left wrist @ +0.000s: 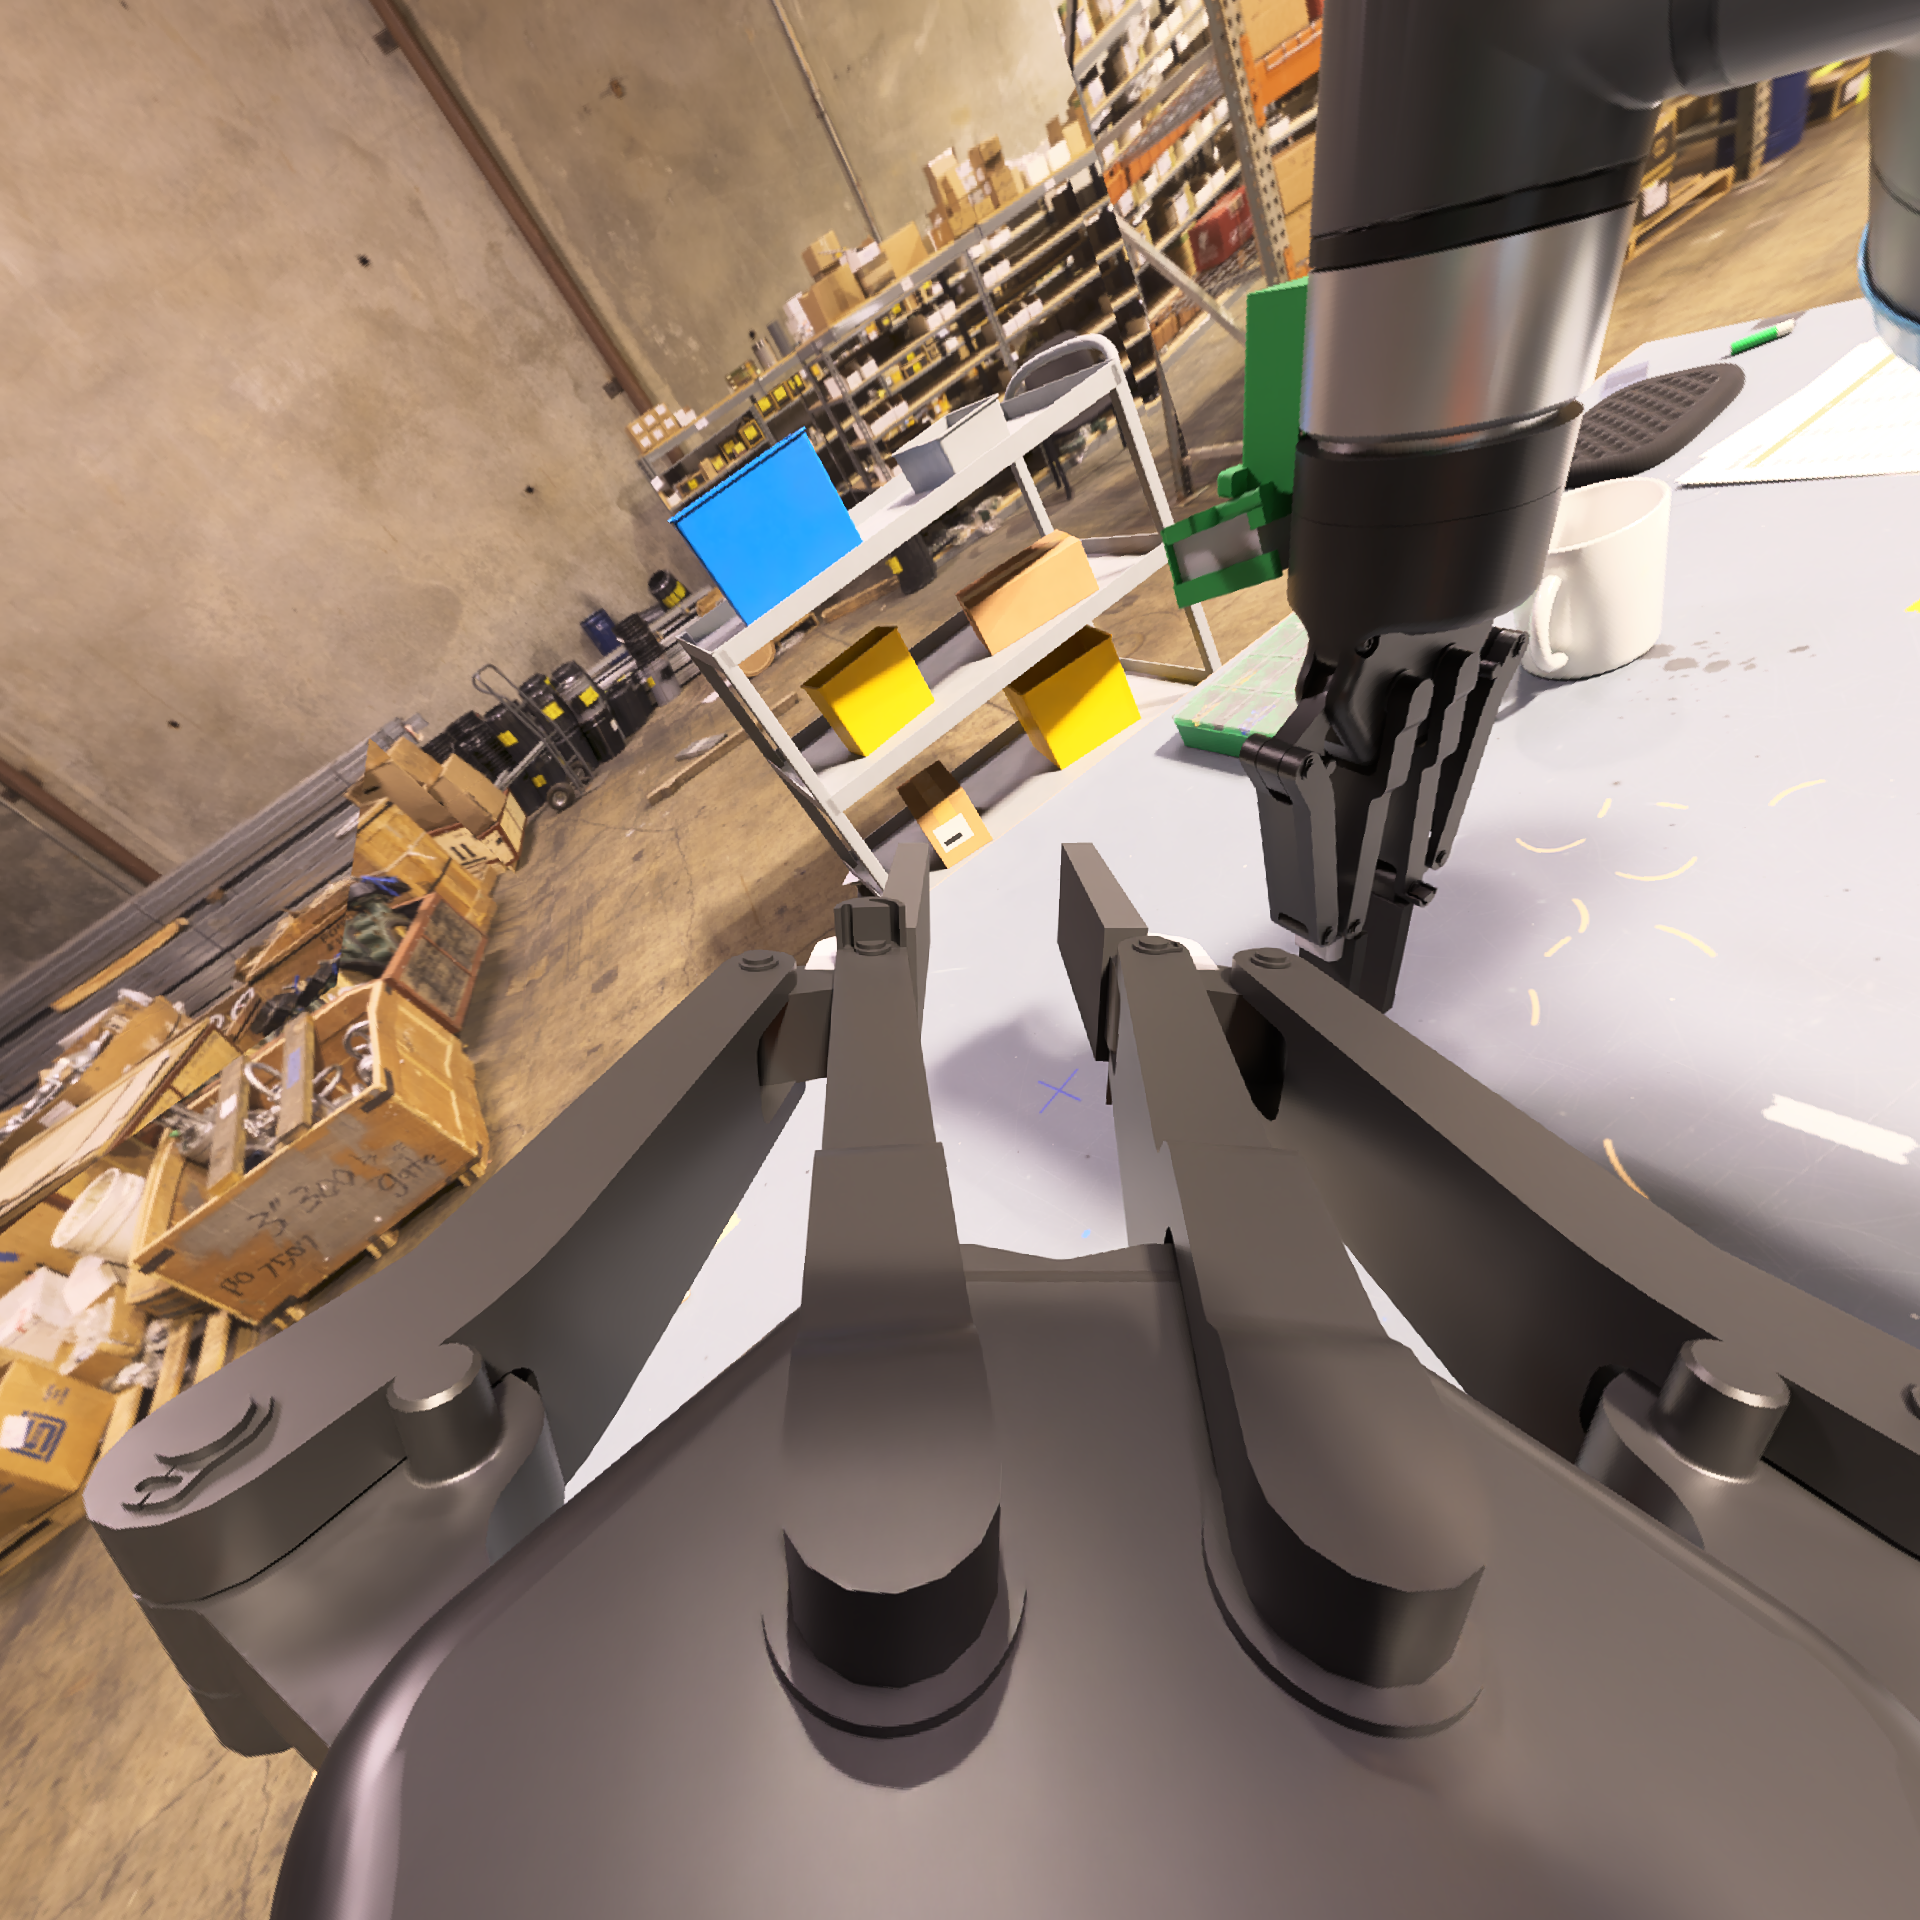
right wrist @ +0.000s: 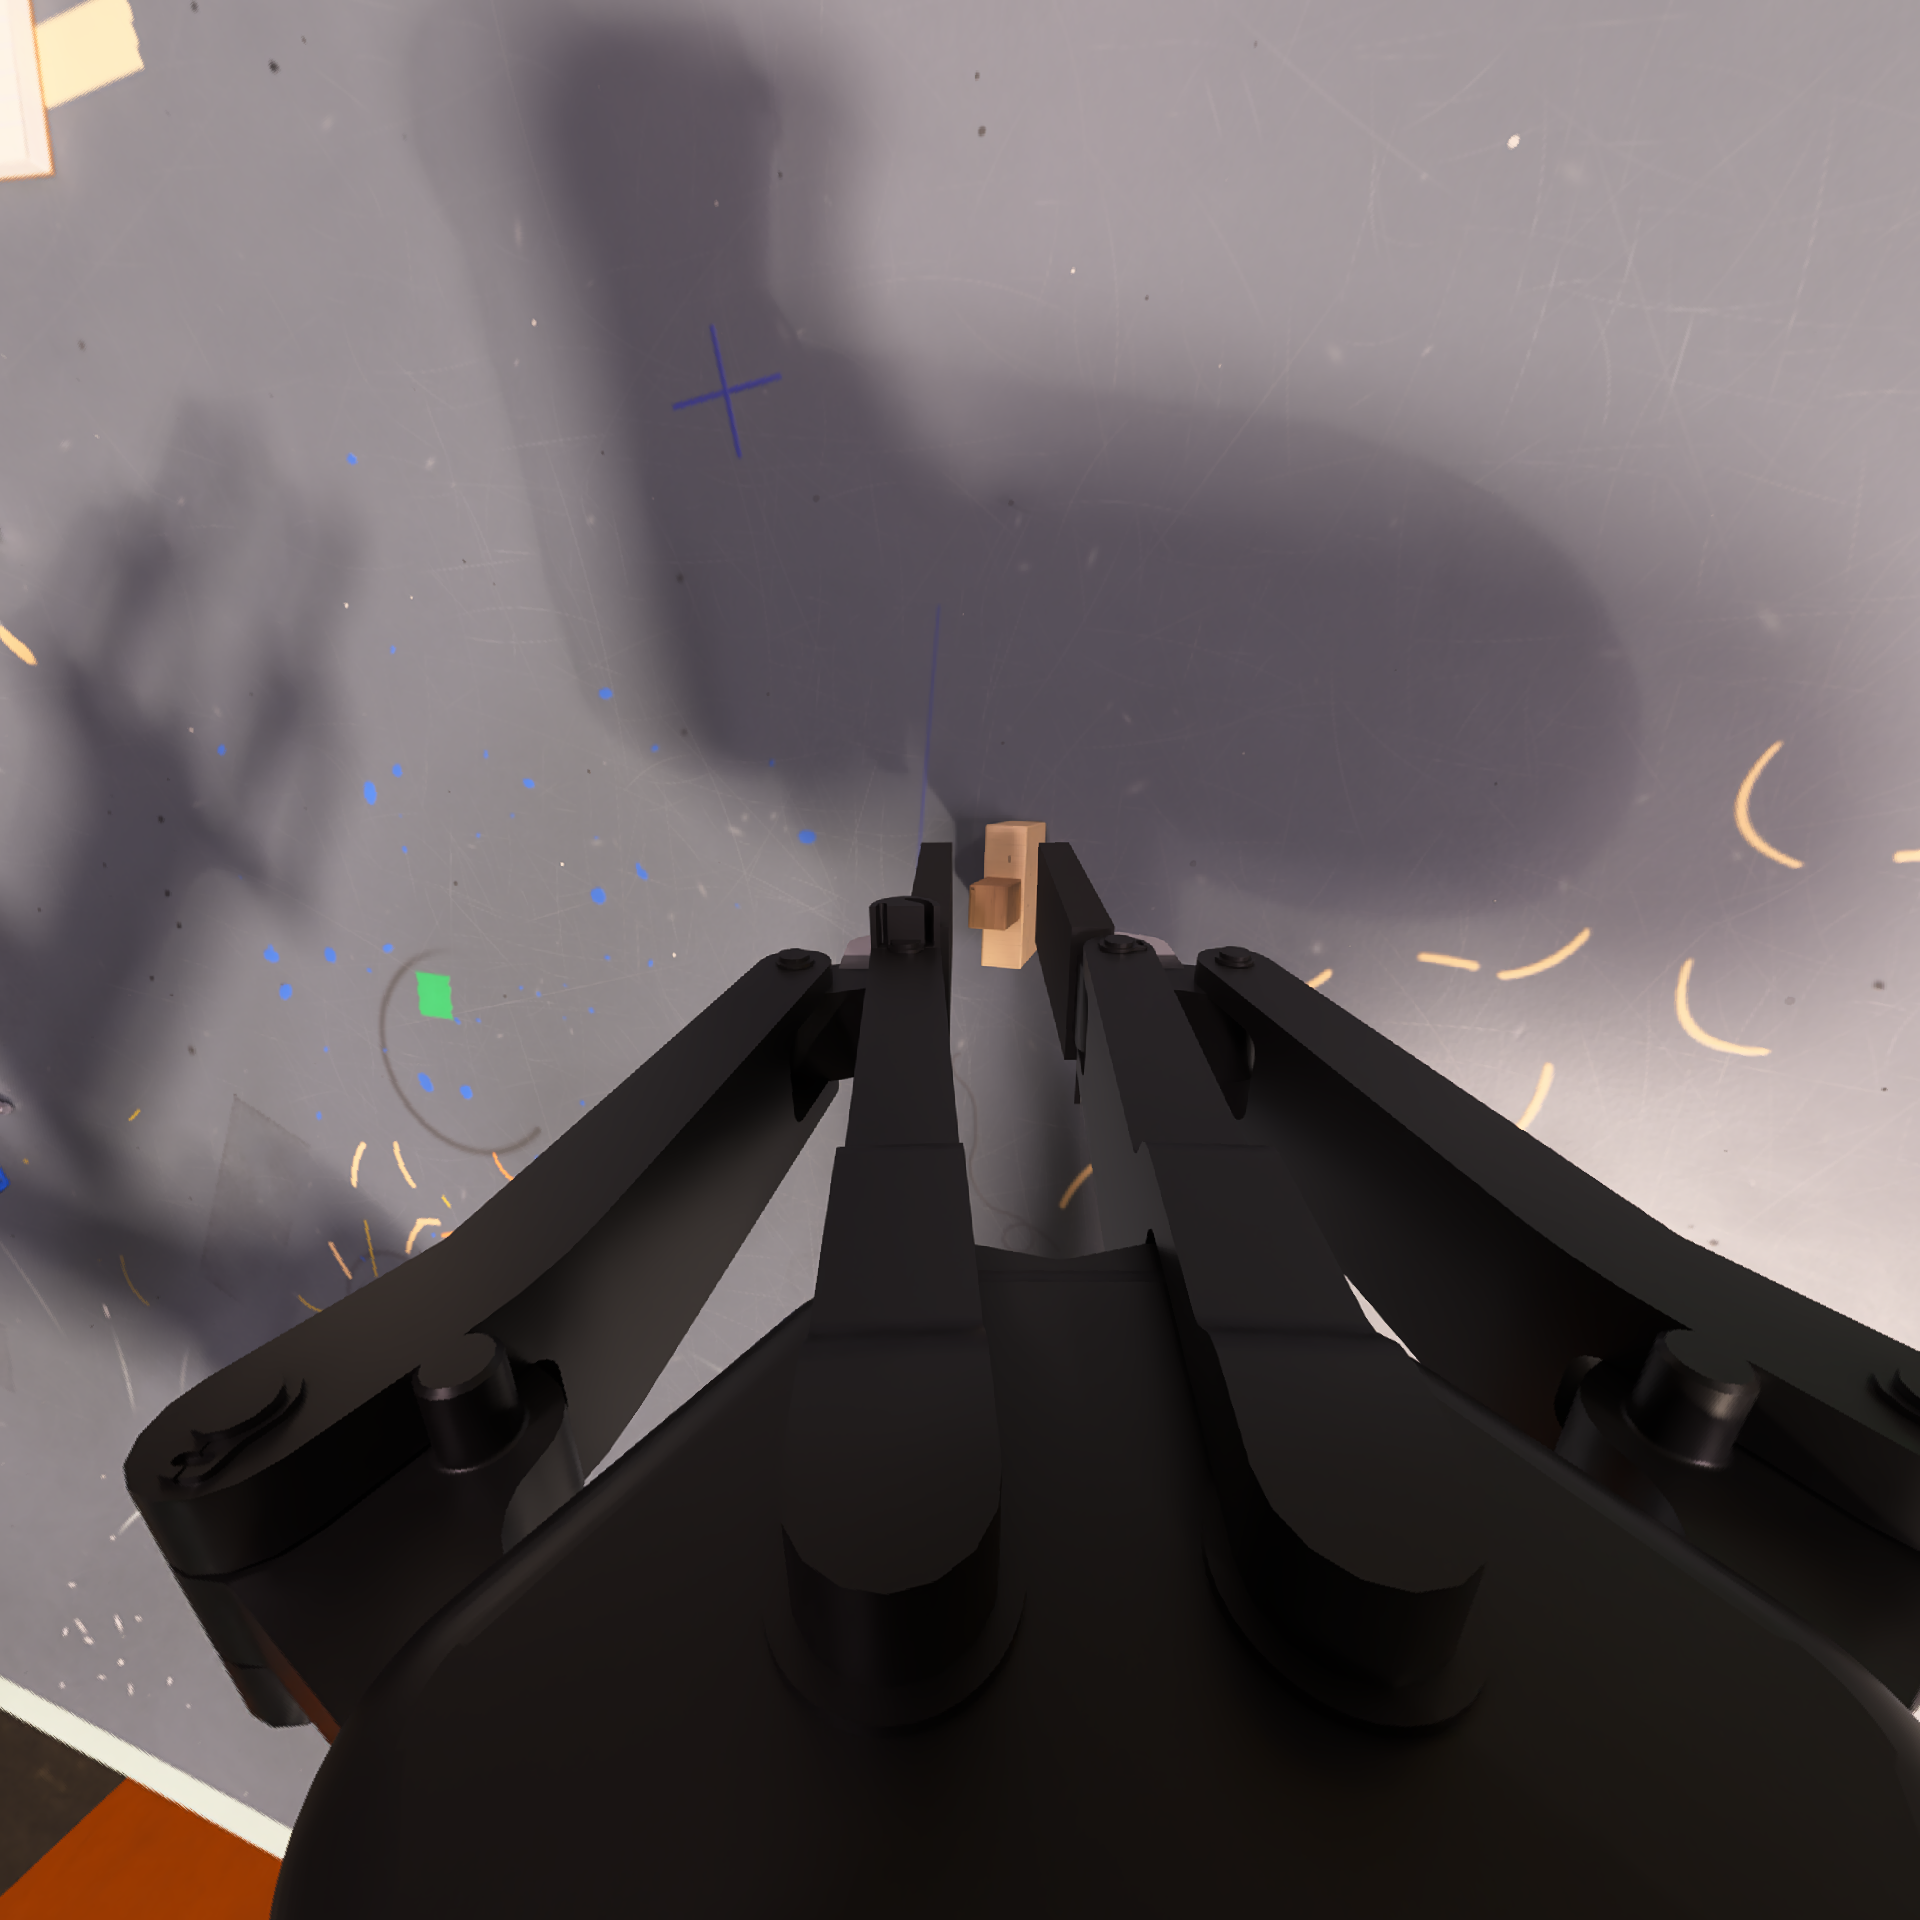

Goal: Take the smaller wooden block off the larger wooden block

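In the right wrist view a pale, long larger wooden block (right wrist: 1023, 940) lies on the grey table (right wrist: 1351, 260). A smaller, darker wooden cube (right wrist: 994, 902) sits on top of it. My right gripper (right wrist: 994, 847) is lowered over both blocks, one finger on each side. Its jaws are narrowed. A thin gap shows on the cube's left, and the right finger (right wrist: 1070, 904) is next to the larger block. My left gripper (left wrist: 994, 862) is open and empty above the table. The right gripper (left wrist: 1340, 940) stands upright to its right and hides the blocks in the left wrist view.
A white mug (left wrist: 1605, 582), a green tray (left wrist: 1236, 686), a black mesh pad (left wrist: 1662, 405) and paper sheets (left wrist: 1818, 426) lie behind the right arm. A shelf cart (left wrist: 987, 582) stands beyond the table edge. A small green square (right wrist: 434, 994) marks the table.
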Controlling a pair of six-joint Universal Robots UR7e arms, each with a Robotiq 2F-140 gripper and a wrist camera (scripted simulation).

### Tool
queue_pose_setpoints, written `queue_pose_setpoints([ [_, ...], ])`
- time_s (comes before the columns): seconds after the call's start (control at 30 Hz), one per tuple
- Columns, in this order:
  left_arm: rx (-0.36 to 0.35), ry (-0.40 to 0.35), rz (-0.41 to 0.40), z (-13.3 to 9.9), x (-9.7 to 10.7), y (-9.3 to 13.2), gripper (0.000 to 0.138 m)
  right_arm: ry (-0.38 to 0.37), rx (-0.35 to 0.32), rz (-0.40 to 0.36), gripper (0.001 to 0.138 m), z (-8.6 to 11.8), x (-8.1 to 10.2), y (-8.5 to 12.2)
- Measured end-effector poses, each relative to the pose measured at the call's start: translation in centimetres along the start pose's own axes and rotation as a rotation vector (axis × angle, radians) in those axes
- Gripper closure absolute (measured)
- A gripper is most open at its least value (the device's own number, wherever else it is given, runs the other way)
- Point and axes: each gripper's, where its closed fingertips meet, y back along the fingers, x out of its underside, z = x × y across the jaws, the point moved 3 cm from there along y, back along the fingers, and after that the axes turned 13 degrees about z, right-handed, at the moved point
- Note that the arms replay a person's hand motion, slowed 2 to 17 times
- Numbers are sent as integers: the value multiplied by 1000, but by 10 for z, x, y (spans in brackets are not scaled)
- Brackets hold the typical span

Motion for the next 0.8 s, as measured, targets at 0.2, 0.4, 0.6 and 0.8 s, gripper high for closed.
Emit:
queue_pose_setpoints([
  [0.2, -11, -4, 2, 1, 1, -2, 105, -5, 20, 48, 119, 1, 2, -7],
  [0.4, -12, -6, 12, 1, 2, -4, 105, -20, 42, 72, 123, 1, 3, -12],
  [0.6, -6, -11, 17, -1, 2, -5, 105, -32, 41, 72, 128, 4, 0, -13],
  [0.8, -10, -18, 17, -2, 2, -5, 105, -44, 53, 75, 128, 3, -1, -13],
])
